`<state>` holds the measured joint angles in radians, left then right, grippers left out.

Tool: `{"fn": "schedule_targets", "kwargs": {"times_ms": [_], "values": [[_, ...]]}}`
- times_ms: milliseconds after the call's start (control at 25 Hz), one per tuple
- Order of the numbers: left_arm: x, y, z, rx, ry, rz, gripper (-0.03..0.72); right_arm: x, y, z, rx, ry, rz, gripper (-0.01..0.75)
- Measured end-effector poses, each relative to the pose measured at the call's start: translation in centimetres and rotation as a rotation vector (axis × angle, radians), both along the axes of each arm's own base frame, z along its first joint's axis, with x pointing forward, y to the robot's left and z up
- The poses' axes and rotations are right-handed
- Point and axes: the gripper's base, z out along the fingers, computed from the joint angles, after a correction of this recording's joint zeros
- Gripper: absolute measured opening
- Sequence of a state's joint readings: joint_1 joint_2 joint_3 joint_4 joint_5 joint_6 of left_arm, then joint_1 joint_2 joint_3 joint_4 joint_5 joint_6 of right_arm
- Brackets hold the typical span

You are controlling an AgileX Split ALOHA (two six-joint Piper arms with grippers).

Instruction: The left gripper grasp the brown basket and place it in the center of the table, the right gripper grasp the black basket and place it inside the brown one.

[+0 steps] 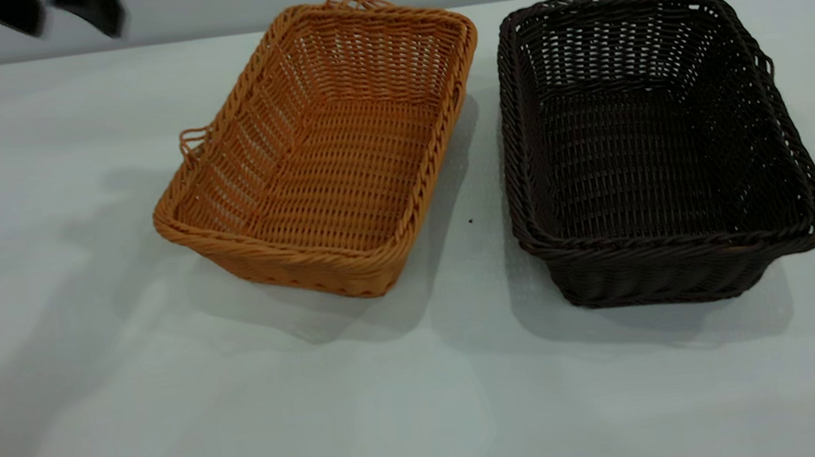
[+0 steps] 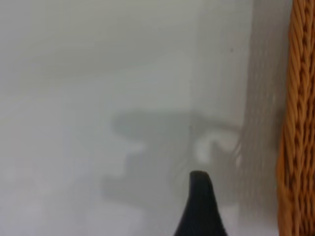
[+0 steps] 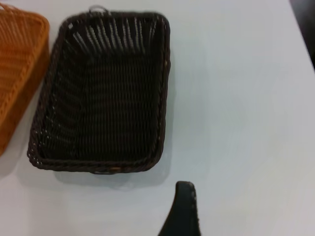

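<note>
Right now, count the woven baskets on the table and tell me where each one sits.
2. The brown basket sits near the table's middle, angled, on the left arm's side. The black basket sits beside it on the right arm's side, a gap between them. Both are empty; nothing seems hidden.

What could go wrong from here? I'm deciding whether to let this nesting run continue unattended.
1. The brown basket lies skewed, one corner close to the black basket; dragging it could bump its neighbour.
2. The left gripper is over bare table beside the braided rim, so it might close on nothing.
3. The baskets look alike in size, so the black one may jam rather than drop inside.
</note>
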<state>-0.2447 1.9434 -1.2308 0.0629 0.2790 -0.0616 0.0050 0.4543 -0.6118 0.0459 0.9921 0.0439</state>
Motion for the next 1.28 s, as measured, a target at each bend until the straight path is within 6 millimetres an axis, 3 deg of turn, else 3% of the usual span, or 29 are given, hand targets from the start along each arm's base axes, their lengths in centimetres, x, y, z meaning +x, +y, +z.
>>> {"fn": "schedule_targets", "kwargs": {"times_ms": [320,680,800,920,1040,1080,1200,1280], "values": [[3.3,-4.5,-5.1,0.005,0.004,-0.092,0.509,5.0,0.7,-1.7,0.084,0.159,0.01,0.587],[5.0,-5.4,-10.9,0.033,0.05,-0.129,0.505,9.6,2.7,-5.3,0.311,0.412,0.07,0.587],[5.5,-5.7,-12.2,0.03,0.042,-0.134,0.446,11.2,3.5,-6.8,0.433,0.492,0.067,0.587],[5.6,-5.8,-13.3,0.027,0.039,-0.134,0.303,12.9,4.4,-8.4,0.576,0.569,0.04,0.587],[5.7,-5.9,-13.4,0.013,0.019,-0.129,0.113,14.5,5.3,-10.5,0.695,0.653,-0.001,0.587],[5.8,-5.9,-13.3,0.01,0.015,-0.128,0.087,15.0,5.6,-11.3,0.719,0.679,-0.012,0.587],[6.0,-5.8,-12.0,0.012,-0.01,-0.139,0.083,16.2,7.5,-14.2,0.794,0.79,-0.059,0.587],[6.4,-5.3,-10.0,0.006,-0.043,-0.127,0.081,16.7,8.8,-16.3,0.822,0.842,-0.103,0.587]]}}
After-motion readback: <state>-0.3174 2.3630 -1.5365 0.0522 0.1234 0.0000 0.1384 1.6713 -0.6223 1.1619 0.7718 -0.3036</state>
